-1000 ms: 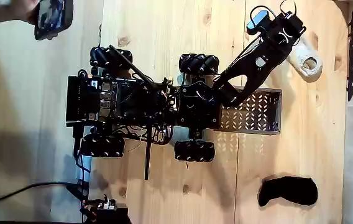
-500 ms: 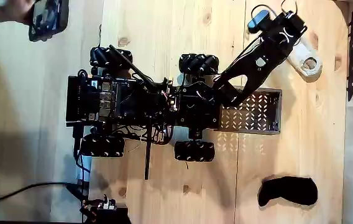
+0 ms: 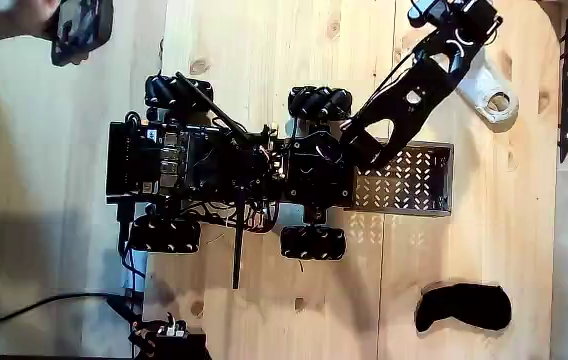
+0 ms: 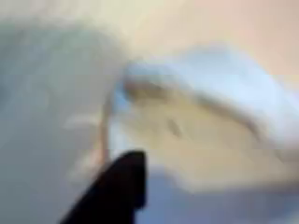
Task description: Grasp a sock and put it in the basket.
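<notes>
Wrist view, nearest: heavily blurred; a dark finger tip (image 4: 120,187) rises from the bottom edge, its base cut off by the frame.
Just beyond it: a pale cream mass, the sock (image 4: 201,117), spreads over the middle and right; its edges melt into the blur, and whether the finger touches it cannot be told.
Gripper: in the fixed view the gripper (image 3: 471,40) sits at the top edge, partly cropped, directly over the near end of the sock; its jaws are hidden under the wrist body, so whether they are wide, narrow or holding cloth cannot be told.
Sock: in the fixed view it lies on the wooden table (image 3: 264,40) at upper right, its round cuff hole visible, the other end covered by the arm; it is outside the basket.
Basket: the black perforated basket (image 3: 434,205) sits below the sock, against the rover's front, its left part hidden by the arm.
Rover: black wheeled chassis (image 3: 224,165) across the middle.
Black sock: a black sock (image 3: 464,307) lies at lower right, well apart.
Far corner: a hand (image 3: 9,18) holds a phone (image 3: 79,25) at upper left, both cut off.
</notes>
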Motion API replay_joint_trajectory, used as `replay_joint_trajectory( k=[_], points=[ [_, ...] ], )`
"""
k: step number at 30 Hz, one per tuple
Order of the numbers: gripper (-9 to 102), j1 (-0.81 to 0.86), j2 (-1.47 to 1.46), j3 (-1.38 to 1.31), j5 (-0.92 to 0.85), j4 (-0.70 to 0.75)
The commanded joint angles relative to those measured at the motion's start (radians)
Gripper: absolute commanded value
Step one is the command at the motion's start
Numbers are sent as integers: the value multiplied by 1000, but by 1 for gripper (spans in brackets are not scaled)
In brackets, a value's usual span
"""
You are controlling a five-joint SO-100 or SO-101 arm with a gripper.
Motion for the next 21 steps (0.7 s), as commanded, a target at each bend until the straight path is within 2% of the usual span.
replay_joint_trajectory(
  k=[1, 12, 14, 17, 21],
  points=[
    [59, 8, -158, -198, 0, 72],
    [58, 64, -160, -201, 66, 63],
    [52, 74, -164, -201, 61, 55],
    [50, 78, -178, -201, 52, 51],
    [37, 69, -192, -201, 29, 54]
  ],
)
